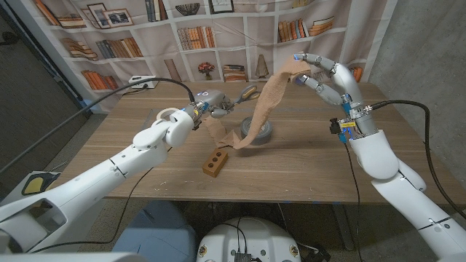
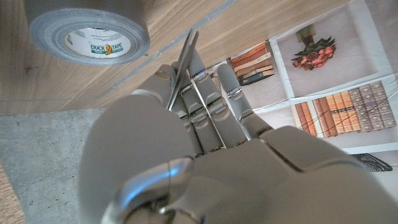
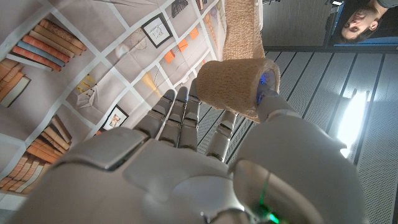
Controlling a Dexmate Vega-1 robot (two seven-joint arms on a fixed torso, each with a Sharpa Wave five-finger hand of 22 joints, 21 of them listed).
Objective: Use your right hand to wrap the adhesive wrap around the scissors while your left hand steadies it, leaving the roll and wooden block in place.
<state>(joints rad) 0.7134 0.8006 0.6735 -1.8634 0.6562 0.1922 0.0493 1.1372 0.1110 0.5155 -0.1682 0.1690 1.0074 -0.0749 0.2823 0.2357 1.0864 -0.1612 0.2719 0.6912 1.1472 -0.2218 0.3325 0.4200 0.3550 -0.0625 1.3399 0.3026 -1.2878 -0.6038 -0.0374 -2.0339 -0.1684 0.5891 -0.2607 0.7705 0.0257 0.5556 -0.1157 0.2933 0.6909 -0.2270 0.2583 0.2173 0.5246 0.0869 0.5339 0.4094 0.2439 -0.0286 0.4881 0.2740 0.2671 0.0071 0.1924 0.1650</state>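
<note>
My left hand (image 1: 198, 105) grips the scissors (image 1: 234, 97) above the table's middle, handles pointing right; they stick out past its fingers (image 2: 211, 106). Raised at the back right, my right hand (image 1: 329, 78) pinches the small tan roll of adhesive wrap (image 3: 239, 84). A long tan strip (image 1: 266, 105) runs from that roll down over the grey duct tape roll (image 1: 256, 131) and back to beneath my left hand. The duct tape roll (image 2: 87, 31) lies flat on the table. A wooden block (image 1: 216, 161) with holes sits in front of it.
A white tape ring (image 1: 166, 115) lies on the table behind my left forearm. A power strip (image 1: 143, 81) sits at the back left edge. A bookshelf backdrop stands behind the table. A person (image 3: 360, 18) is in the right wrist view.
</note>
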